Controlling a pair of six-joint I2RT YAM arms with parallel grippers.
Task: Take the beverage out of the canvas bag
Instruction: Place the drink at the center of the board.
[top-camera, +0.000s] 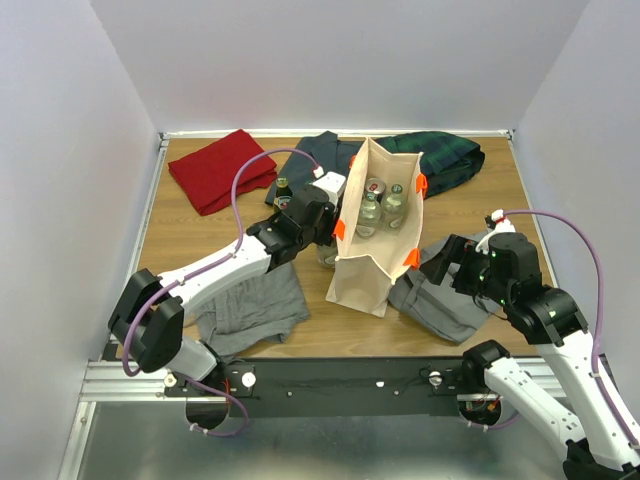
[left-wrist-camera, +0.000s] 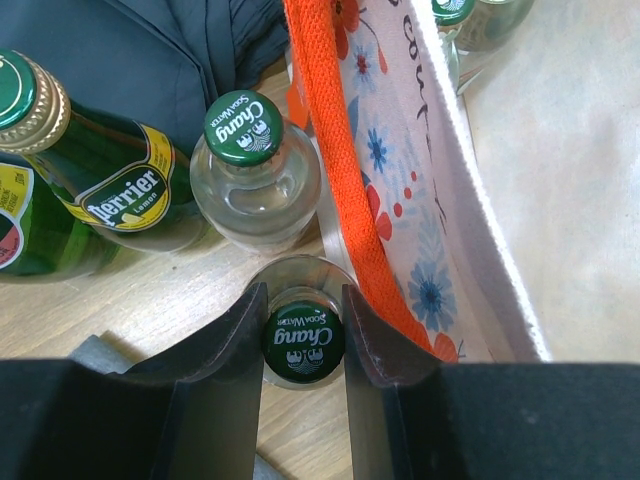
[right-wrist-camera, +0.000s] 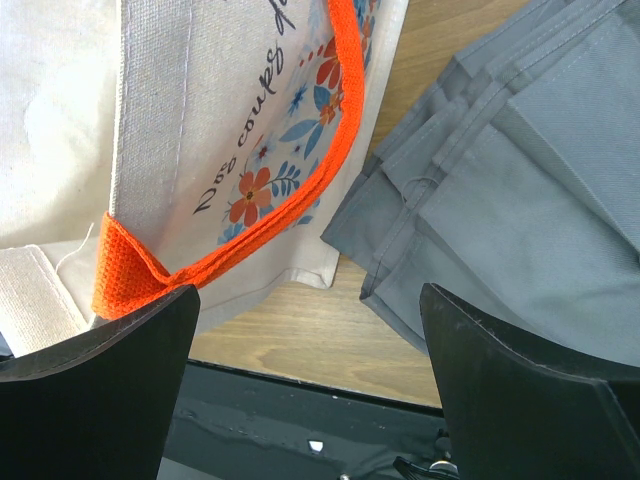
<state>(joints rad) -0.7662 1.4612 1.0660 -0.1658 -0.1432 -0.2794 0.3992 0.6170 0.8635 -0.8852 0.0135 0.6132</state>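
Top external view: the canvas bag (top-camera: 372, 245) stands upright in the middle of the table (top-camera: 175, 245), mouth open, with several bottles (top-camera: 380, 205) inside.
Grey folded clothes (right-wrist-camera: 520, 180) lie just beside its right wall, where the right gripper (right-wrist-camera: 310, 300) hangs with jaws spread wide, holding nothing. Outside the bag's left wall, the left gripper (left-wrist-camera: 303, 295) is pinched narrowly on the neck of a green-capped Chang soda-water bottle (left-wrist-camera: 303, 343), just beside the orange handle (left-wrist-camera: 350, 180). A second Chang bottle (left-wrist-camera: 250, 170) and a Perrier bottle (left-wrist-camera: 110, 160) stand near it on the wood.
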